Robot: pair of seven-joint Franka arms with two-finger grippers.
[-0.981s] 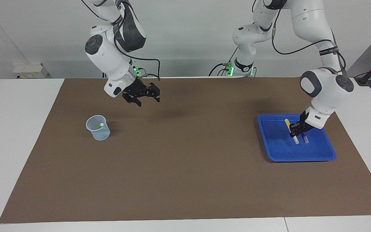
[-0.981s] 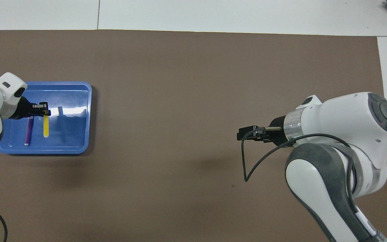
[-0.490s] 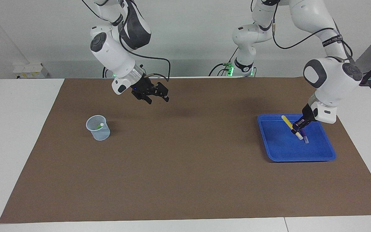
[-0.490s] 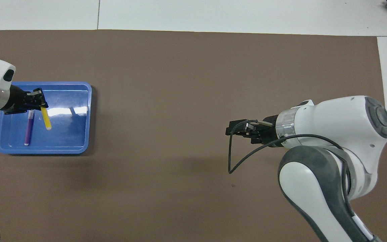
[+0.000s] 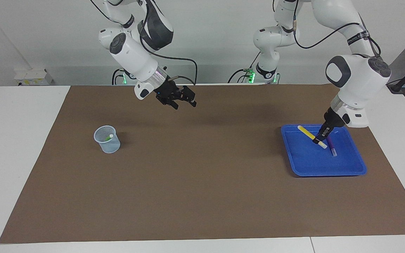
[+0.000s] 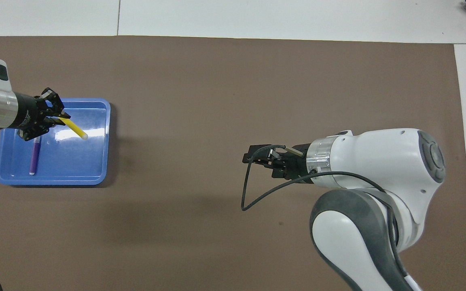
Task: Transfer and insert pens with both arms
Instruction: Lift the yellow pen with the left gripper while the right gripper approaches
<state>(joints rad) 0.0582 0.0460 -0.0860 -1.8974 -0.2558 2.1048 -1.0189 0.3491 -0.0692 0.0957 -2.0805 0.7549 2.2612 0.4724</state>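
Above the blue tray [image 5: 359,168], the yellow pen [image 5: 308,134] was pinched near one end by the closed left gripper [image 5: 320,138]; the right gripper [image 5: 184,104] was held open and empty. Slippage could be caused by that off-centre hold.

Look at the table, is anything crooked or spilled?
Nothing is spilled or broken. The yellow pen hangs slanted only because the left pincer grips it over the blue tray. The purple pen lies flat in the tray, and the green pen sits in the cup.
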